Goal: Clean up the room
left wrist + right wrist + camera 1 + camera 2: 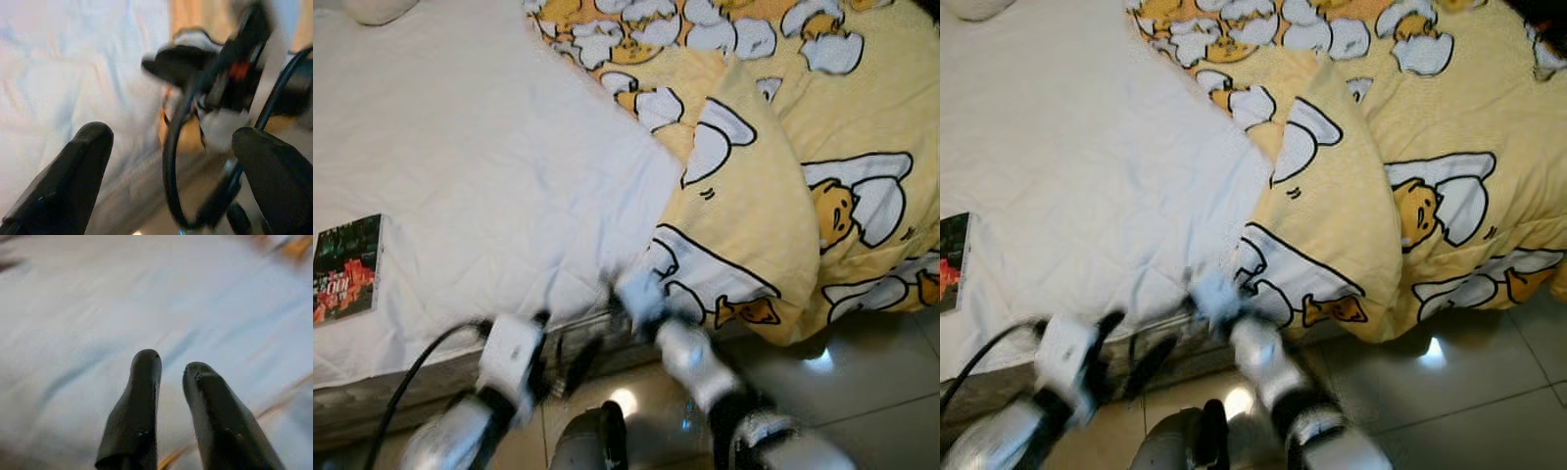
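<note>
A yellow blanket printed with egg cartoons lies bunched over the right half of the bed and hangs over its front edge. The bare white sheet covers the left half. My right gripper is blurred at the bed's front edge, right by the blanket's lower left corner. In the right wrist view its fingers stand almost together with nothing between them, over the white sheet. My left gripper is higher and to the left, by the mattress side, with its fingers wide apart and empty.
A dark book lies on the sheet near the bed's left front edge. A pale pillow is at the far left corner. Glossy floor tiles run along the bed's front.
</note>
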Tool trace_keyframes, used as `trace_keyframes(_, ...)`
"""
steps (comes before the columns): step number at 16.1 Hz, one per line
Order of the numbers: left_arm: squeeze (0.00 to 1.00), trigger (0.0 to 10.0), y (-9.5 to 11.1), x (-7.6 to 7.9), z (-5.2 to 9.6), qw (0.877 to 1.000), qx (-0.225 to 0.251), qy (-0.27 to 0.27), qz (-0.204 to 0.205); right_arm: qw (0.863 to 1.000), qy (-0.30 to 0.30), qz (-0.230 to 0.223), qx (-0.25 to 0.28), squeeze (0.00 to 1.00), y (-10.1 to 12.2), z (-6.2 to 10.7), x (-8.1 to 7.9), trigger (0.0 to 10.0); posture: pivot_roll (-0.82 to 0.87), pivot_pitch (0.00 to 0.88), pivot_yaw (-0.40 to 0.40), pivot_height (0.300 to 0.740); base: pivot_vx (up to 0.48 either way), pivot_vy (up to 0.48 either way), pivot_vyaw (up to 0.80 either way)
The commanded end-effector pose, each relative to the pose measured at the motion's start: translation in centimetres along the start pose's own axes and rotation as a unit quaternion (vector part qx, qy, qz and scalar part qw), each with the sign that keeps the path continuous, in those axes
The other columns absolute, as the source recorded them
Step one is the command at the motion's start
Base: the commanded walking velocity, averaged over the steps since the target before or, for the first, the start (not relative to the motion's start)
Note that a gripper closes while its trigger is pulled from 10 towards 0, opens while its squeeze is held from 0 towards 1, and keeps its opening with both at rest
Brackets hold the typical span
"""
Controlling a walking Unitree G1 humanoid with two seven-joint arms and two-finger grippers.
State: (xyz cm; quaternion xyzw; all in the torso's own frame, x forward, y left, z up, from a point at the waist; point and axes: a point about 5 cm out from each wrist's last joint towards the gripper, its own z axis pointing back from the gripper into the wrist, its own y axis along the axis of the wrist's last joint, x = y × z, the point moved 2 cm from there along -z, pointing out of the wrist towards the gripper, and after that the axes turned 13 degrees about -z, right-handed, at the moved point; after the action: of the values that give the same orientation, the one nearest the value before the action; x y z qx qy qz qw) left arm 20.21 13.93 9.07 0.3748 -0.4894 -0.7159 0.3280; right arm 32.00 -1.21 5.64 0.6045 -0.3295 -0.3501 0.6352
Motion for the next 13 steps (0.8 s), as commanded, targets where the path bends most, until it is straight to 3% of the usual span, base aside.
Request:
trace_keyframes(1,0.00,10.0,-1.1,0.0,-0.3,1.000,-0.018,0.006,-0.001,1.000,-0.003,-0.024,0.018,1.00,1.2,-0.9,-0.8,10.0,0.08,0.102,0.162,0.740,0.000,0.000,0.00)
trace_keyframes(2,0.00,10.0,-1.1,-0.4,-1.6,1.000,-0.008,0.019,0.003,0.999,-0.038,-0.034,0.010,1.00,1.1,-0.7,1.4,10.0,0.05,0.044,0.145,0.740,0.000,0.000,0.00)
trace_keyframes(3,0.00,10.0,-1.1,-0.6,-2.2,1.000,-0.004,0.026,0.006,0.998,-0.053,-0.040,0.005,1.00,1.0,-0.5,2.3,10.0,0.04,0.036,0.140,0.740,0.000,0.000,0.00)
trace_keyframes(4,0.00,10.0,-0.8,-1.0,-3.6,0.999,0.008,0.036,0.006,0.993,-0.103,-0.056,-0.014,1.00,0.6,0.0,4.8,10.0,0.01,0.000,0.129,0.740,0.000,0.000,0.00)
trace_keyframes(5,0.00,10.0,-0.8,-1.1,-4.3,0.999,0.012,0.037,0.004,0.991,-0.123,-0.055,-0.020,1.00,0.5,0.4,6.1,10.0,0.00,0.000,0.129,0.740,0.000,0.000,0.00)
trace_keyframes(8,0.00,10.0,-0.9,-1.4,-6.2,0.999,0.019,0.031,0.006,0.986,-0.154,-0.047,-0.052,1.00,-0.2,1.0,8.0,10.0,-0.03,0.000,0.131,0.740,0.000,0.159,-0.23)
trace_keyframes(10,0.00,10.0,-1.0,-1.6,-6.7,0.999,0.024,0.037,-0.008,0.984,-0.157,-0.054,-0.057,1.00,-0.4,1.1,8.0,10.0,-0.03,0.000,0.131,0.740,0.000,0.480,-0.65)
trace_keyframes(13,0.00,10.0,-1.2,-2.5,-7.0,0.998,0.021,0.061,-0.026,0.986,-0.142,-0.055,-0.067,1.00,-0.3,0.5,7.3,10.0,-0.02,0.000,0.125,0.740,0.000,0.000,-0.67)
